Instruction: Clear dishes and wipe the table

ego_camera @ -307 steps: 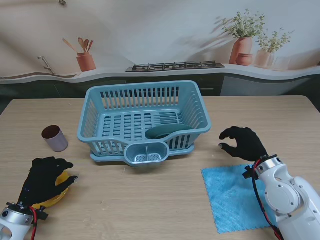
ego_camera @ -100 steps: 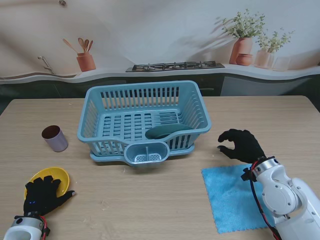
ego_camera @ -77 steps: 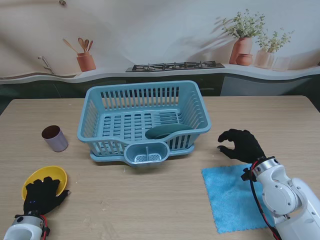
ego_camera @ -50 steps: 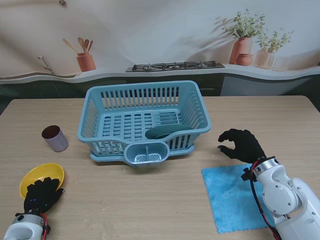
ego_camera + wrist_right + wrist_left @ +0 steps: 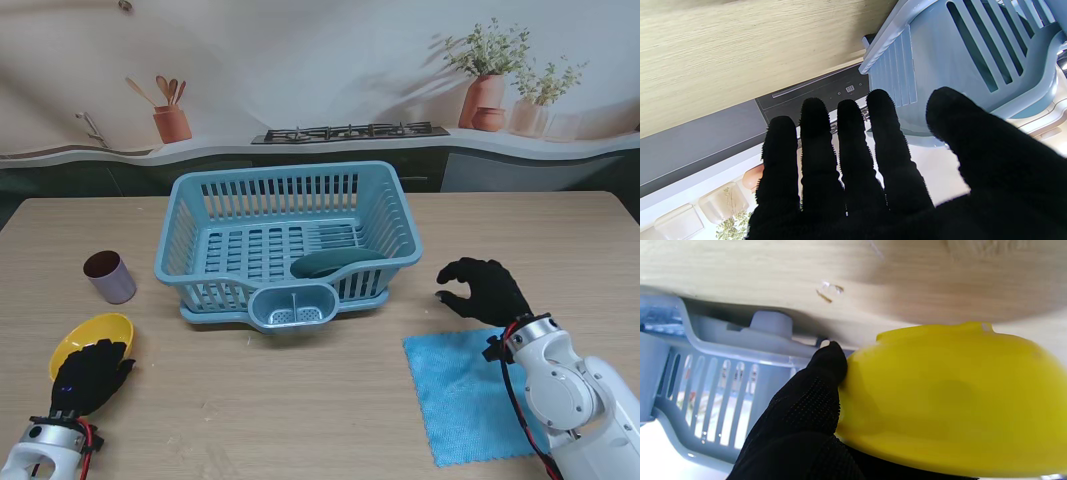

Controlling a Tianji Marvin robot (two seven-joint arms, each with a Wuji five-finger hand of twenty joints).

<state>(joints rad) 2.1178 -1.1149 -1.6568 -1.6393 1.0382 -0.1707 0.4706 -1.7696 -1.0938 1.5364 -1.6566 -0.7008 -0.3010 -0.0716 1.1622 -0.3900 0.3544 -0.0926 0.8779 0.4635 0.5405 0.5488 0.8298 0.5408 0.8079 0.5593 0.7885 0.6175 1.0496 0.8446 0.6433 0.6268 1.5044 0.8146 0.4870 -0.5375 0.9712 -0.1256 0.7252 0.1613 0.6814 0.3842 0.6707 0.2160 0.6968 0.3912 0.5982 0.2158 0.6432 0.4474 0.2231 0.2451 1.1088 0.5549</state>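
While my left hand [image 5: 88,378] sits in the lower left of the stand frame, its black fingers are closed on the near edge of the yellow bowl [image 5: 88,333], which tips up off the wooden table [image 5: 300,400]. In the left wrist picture a fingertip [image 5: 830,358] presses against the bowl's outer wall [image 5: 940,400], though I cannot quite tell how the remaining fingers sit, as the bowl hides them. Just farther from me, at mid-left, a brown cup [image 5: 109,277] stands upright, apart from the bowl. At the frame's centre I see the blue dish rack [image 5: 290,243], with a dark green dish [image 5: 330,262] lying inside towards its right front and a small cutlery pocket [image 5: 293,305] on its near wall. To the right of the rack my right hand [image 5: 484,289] hovers with fingers loosely curled, holding nothing; the right wrist view shows the fingers [image 5: 846,140] spread side by side before the rack's corner [image 5: 940,60]. In the lower right a blue cloth [image 5: 465,395] lies flat on the table, just nearer to me than that hand.
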